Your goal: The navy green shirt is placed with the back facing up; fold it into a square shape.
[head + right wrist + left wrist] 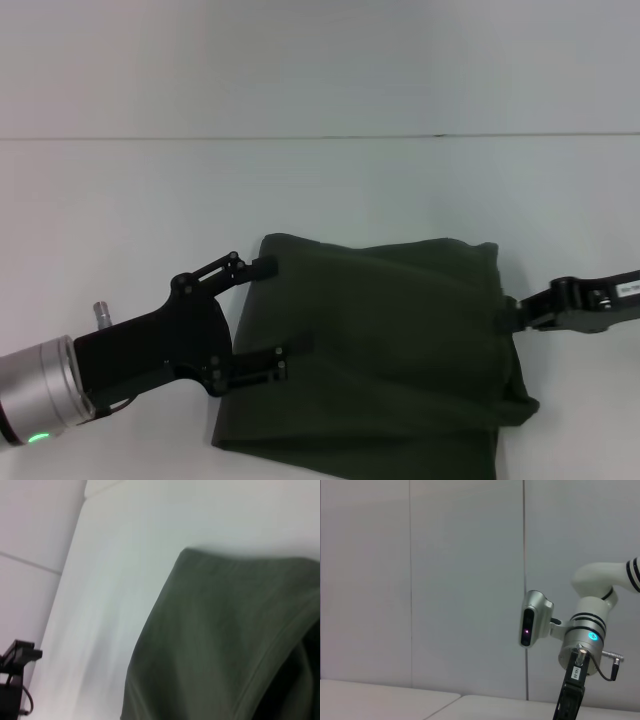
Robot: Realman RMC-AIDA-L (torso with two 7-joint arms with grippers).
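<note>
Olive cotton, soft and limp, is what the navy green shirt point(385, 345) looks like: it lies already doubled into a rough rectangle on the white tabletop point(320, 190), toward the near side, with rounded folded edges and a slumped, bunched corner at the near right. Cloth like this should be light but floppy, sagging and sliding over itself when lifted, so a hold on a folded edge through all the layers at once seems wisest, not a pinch on the top layer. The left pincer point(283, 308) sits at the shirt's left edge, its two dark fingers well apart, one at the far left corner and one lower down the edge, held well above the fabric. The right pincer point(506, 314) meets the right edge about midway; whether its fingers are clamped on the cloth I cannot tell. In the right wrist view the shirt point(225, 640) shows a stitched hem and thick layered folds.
</note>
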